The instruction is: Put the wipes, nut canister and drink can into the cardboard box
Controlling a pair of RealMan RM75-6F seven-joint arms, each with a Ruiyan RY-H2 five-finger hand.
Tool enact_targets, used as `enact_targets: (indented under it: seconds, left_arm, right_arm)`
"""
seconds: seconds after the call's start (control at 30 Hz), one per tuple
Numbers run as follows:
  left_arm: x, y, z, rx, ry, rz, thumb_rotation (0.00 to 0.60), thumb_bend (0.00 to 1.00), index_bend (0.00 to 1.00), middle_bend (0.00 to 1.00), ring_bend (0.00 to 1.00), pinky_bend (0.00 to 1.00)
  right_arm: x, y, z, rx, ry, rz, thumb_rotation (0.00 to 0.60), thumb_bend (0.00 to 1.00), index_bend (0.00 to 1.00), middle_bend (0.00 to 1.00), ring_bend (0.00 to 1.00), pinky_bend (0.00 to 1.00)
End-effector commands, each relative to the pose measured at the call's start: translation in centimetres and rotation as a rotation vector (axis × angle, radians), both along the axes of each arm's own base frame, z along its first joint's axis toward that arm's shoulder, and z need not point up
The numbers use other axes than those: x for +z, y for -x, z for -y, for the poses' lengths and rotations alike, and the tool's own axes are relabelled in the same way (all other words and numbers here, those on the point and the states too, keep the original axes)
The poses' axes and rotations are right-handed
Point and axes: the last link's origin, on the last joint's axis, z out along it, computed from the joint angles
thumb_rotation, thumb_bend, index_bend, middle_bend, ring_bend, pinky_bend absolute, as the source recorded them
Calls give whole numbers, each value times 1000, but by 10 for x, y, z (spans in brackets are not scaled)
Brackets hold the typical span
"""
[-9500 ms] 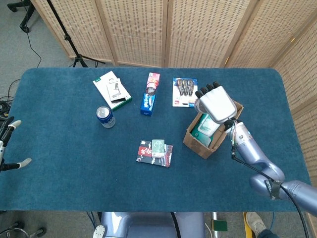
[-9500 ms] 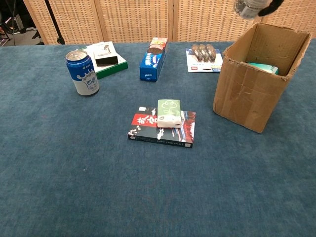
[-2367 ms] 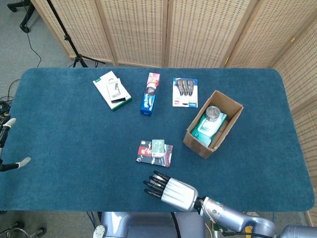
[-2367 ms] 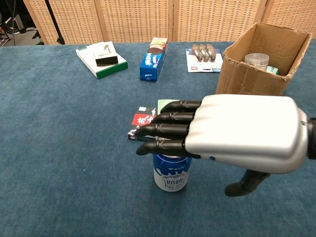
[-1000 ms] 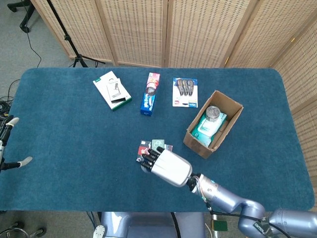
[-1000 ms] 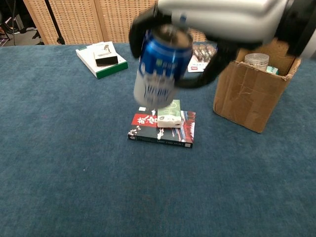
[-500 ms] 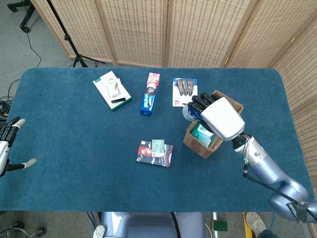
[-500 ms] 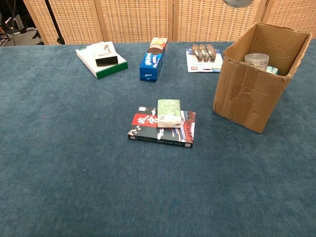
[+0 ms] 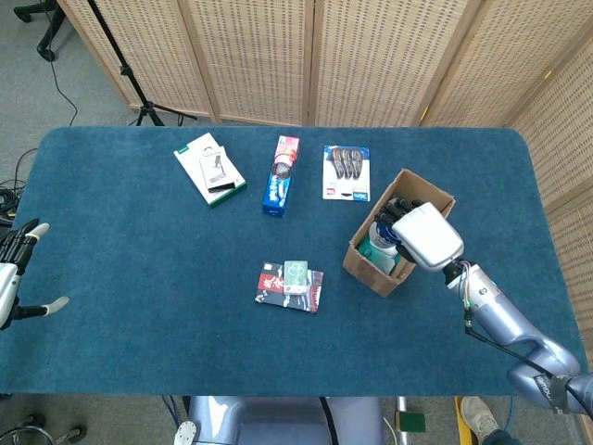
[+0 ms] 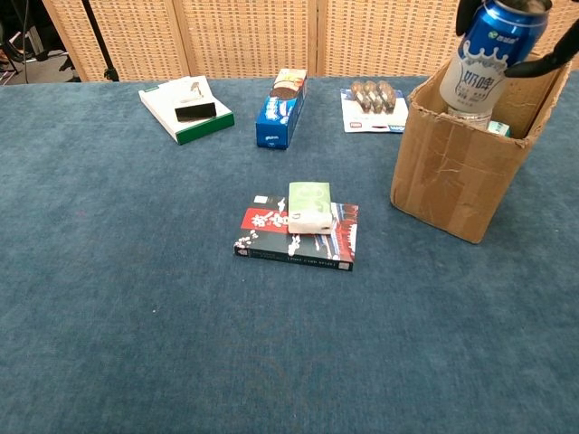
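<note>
The blue and white drink can (image 10: 488, 59) hangs tilted over the open top of the cardboard box (image 10: 452, 172). My right hand (image 9: 424, 234) grips it from the side, its dark fingers (image 10: 468, 16) wrapped round the can's upper part. In the head view that hand covers much of the box (image 9: 363, 264). A teal corner of the wipes (image 10: 497, 128) shows inside the box, and the wipes (image 9: 372, 248) also peek out beside the hand. The nut canister is hidden behind the can. My left hand (image 9: 15, 271) hovers off the table's left edge, fingers apart, holding nothing.
A book with a green pack on it (image 10: 303, 226) lies mid-table. Along the far side lie a white and green box (image 10: 185, 107), a blue biscuit carton (image 10: 279, 110) and a razor pack (image 10: 371, 101). Wicker screens stand behind the table.
My right hand carried the can up from the table's near edge to the box and has now lowered it to the box's opening. The left hand barely moved.
</note>
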Motion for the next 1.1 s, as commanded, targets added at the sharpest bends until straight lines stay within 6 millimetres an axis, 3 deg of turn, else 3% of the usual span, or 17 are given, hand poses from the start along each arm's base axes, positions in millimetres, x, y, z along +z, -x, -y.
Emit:
enact_targets:
  seconds: [0.03,0.07,0.13,0.17,0.2,0.23,0.27,0.4,0.77,0.97,1.1]
  left_arm:
    - [0,0,-1,1,1,1,600,0,0,0,0,0]
    - [0,0,-1,2,2,1,600,0,0,0,0,0]
    - [0,0,-1,3,3,0,600,0,0,0,0,0]
    - [0,0,-1,3,4,0,600,0,0,0,0,0]
    - [-1,0,-1,3,6,0,600,0,0,0,0,0]
    - [-1,0,-1,3,7,-1,600,0,0,0,0,0]
    - [-1,0,-1,3,7,-2,600,0,0,0,0,0]
    - [-1,0,-1,4,7,-2,600,0,0,0,0,0]
    - [0,0,1,1,2,-2,600,0,0,0,0,0]
    - [1,2,8,-20,-55,-2,600,0,0,0,0,0]
    - [-3,9,17,-35,-140,-12,600,0,0,0,0,0]
  right_arm:
    - [-1,2,-2,2,-4,-7,600,756,589,573,495,515]
    - [-2,4,-2,3,-8,-17,600,686,548,527,477,515]
    - [-1,7,-4,-7,-13,-40,600,394,367,344,347,503]
    - [-1,9,-5,-22,-15,-54,600,192,225,197,210,456]
    - [0,9,-6,-33,-14,-60,600,57,112,81,91,391]
    - [0,9,-8,-46,-14,-63,600,12,61,33,38,342]
    - [0,8,-9,-54,-14,-63,600,0,21,2,3,285]
    - [4,6,-16,-62,7,-67,600,0,0,0,0,225]
    - [30,4,-49,-43,80,-2,600,0,0,0,0,223]
    - [48,38,-85,-81,171,158,600,0,0,0,0,124]
    - [45,72,-103,-141,271,276,600,0,0,0,0,63]
